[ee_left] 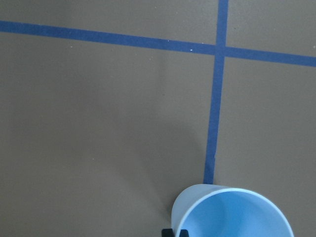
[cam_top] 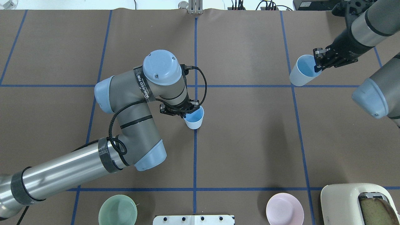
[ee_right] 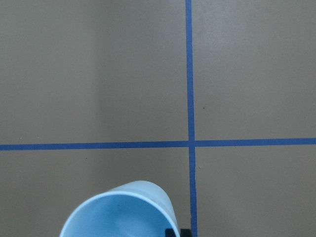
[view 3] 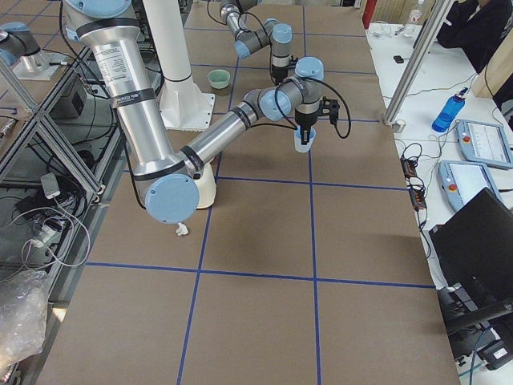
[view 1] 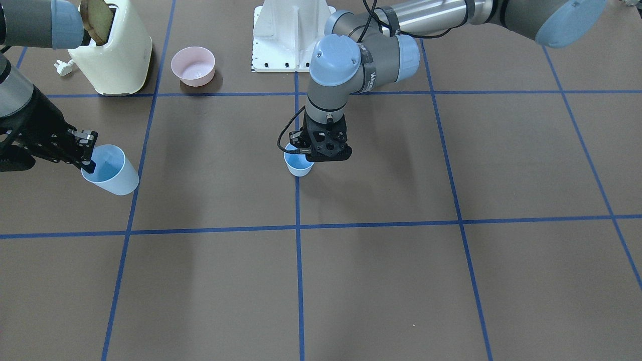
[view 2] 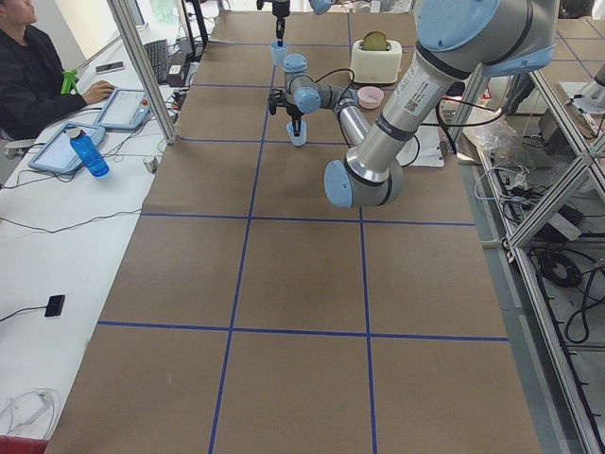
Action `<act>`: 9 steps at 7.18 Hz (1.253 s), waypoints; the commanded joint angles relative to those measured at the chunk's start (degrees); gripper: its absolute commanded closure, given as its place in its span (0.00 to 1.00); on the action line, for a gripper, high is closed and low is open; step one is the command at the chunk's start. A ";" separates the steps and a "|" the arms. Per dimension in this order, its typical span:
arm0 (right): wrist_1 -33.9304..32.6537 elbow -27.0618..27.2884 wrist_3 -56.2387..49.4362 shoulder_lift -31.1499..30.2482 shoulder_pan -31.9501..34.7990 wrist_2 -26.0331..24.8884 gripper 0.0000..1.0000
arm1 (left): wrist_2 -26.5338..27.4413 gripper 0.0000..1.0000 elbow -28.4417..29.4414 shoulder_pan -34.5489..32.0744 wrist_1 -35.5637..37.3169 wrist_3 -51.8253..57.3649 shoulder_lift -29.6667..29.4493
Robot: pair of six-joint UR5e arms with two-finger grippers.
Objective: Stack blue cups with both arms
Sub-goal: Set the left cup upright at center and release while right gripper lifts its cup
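Observation:
Two light-blue cups are in view. My left gripper (cam_top: 187, 113) is shut on the rim of one blue cup (cam_top: 194, 120), which stands upright at the table's centre line; the cup also shows in the front view (view 1: 299, 165) and the left wrist view (ee_left: 232, 212). My right gripper (cam_top: 316, 65) is shut on the rim of the other blue cup (cam_top: 300, 75) and holds it tilted at the far right. That cup also shows in the front view (view 1: 113, 173), beside the right gripper (view 1: 89, 161), and in the right wrist view (ee_right: 121, 210).
A cream toaster (cam_top: 353, 203) with a slice of bread, a pink bowl (cam_top: 284, 208) and a green bowl (cam_top: 117, 210) stand along the near edge by the white base pedestal (cam_top: 193, 219). An operator (view 2: 33, 76) sits at the far side.

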 commanded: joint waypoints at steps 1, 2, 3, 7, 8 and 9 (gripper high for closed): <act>0.03 0.06 0.01 0.03 0.00 -0.19 1.00 | 0.01 0.86 0.10 0.04 -0.82 0.33 0.13; 0.04 -0.02 0.01 0.03 0.00 -0.27 1.00 | 0.01 0.35 0.10 0.04 -2.22 0.24 0.48; 0.04 0.06 0.01 0.03 0.09 -0.27 1.00 | 0.01 0.19 -0.07 0.04 -2.58 0.15 0.48; -6.53 0.32 4.64 7.91 -1.48 -0.45 1.00 | -11.18 0.03 -12.42 -10.97 2.66 10.19 6.51; -6.47 0.76 9.63 9.60 -4.19 -1.15 1.00 | -14.29 0.03 -17.60 -16.52 5.39 18.44 12.11; -6.29 0.94 16.38 11.96 -9.17 -4.63 1.00 | -15.54 0.03 -19.65 -21.45 7.42 27.92 15.65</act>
